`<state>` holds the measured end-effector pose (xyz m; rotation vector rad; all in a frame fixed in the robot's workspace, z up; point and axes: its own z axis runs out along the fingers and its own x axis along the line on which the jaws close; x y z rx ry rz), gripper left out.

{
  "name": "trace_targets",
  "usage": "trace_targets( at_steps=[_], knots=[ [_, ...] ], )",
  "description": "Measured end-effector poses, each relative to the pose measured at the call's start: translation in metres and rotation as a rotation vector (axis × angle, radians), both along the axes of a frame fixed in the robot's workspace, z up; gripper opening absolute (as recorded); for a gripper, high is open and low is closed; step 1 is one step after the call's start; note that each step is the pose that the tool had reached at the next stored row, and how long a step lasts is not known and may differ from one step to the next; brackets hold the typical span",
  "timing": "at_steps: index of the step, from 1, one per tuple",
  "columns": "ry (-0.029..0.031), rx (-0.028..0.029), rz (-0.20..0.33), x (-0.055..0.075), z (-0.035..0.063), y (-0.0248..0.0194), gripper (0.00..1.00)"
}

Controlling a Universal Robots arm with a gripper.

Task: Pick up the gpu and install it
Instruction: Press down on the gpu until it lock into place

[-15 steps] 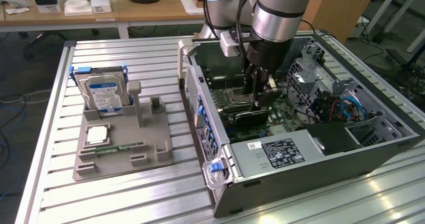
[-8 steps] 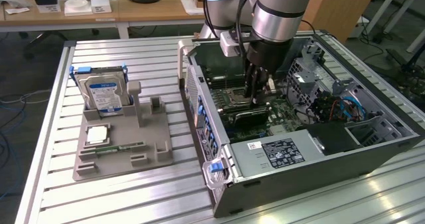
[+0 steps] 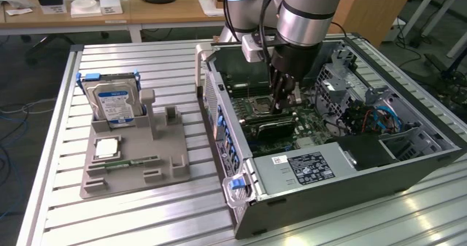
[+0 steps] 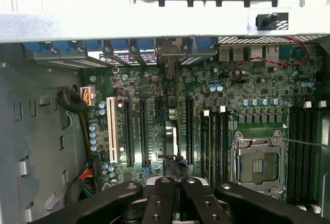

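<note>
The gpu (image 4: 172, 135) stands on edge in the motherboard (image 4: 258, 80), in a slot between the long black expansion slots. In the wrist view I look down its thin top edge, and its silvery end bracket reaches the rear wall of the computer case (image 3: 328, 197). My pincer (image 4: 172, 184) is directly above that edge, clenched, with its two fingers (image 4: 161, 198) drawn together. I cannot tell whether the card's edge is pinched between the pads or they merely meet above it.

In the exterior view my pincer (image 3: 281, 107) hangs straight down inside the open case, low over the board, with my arm (image 3: 307, 16) upright above it. To one side of the card lies a white slot (image 4: 112, 131), and to the other the empty processor socket (image 4: 258, 165) with its metal frame. A red wire (image 4: 268, 59) loops across the board near the rear wall. The grey power supply (image 3: 307, 167) with its label sits at the near end of the case.

The case lies on its side on the ribbed metal bench (image 3: 146, 60). Well apart from it, towards the exterior view's left, is a grey holder (image 3: 171, 164). A blue-labelled hard drive (image 3: 113, 101) stands upright at the holder's far end, and a narrow green memory stick (image 3: 128, 162) lies flat near the holder's near end.
</note>
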<state>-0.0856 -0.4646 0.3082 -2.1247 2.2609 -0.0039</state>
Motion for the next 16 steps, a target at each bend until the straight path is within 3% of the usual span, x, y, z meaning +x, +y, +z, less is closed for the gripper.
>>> trace_targets(
  at_steps=[10,16],
  knots=[
    [0.0001,-0.0001,0.000,0.0007,-0.0003,0.0010,0.11],
    [0.0000,0.0000,0.000,0.0016,-0.0083,0.0039,0.11]
  ],
)
